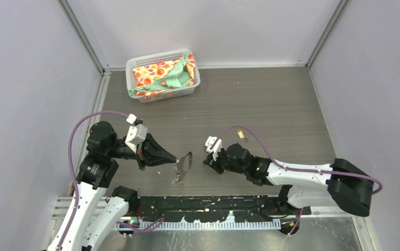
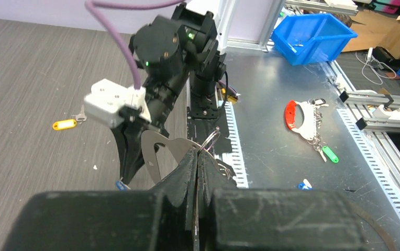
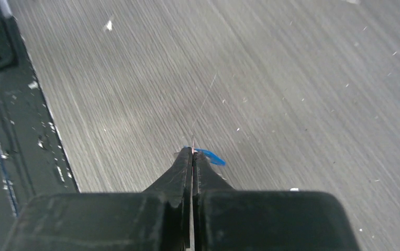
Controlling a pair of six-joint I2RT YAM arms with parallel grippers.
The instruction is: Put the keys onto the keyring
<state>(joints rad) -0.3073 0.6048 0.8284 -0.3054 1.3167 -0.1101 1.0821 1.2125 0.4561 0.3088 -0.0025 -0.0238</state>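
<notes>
Right wrist view shows the right gripper (image 3: 192, 150) clenched on the blue key (image 3: 211, 157) a little above the table (image 3: 292, 78), a likely light, stiff, slippery thing best pinched by its plastic head, while the left gripper (image 1: 175, 158) clamps the keyring (image 1: 185, 163) aloft nearby.

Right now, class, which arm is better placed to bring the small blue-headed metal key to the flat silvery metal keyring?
Right. The right gripper is shut with the blue-headed key pinched at its fingertips; the left gripper is shut on the keyring and probably should just hold it steady.
</notes>
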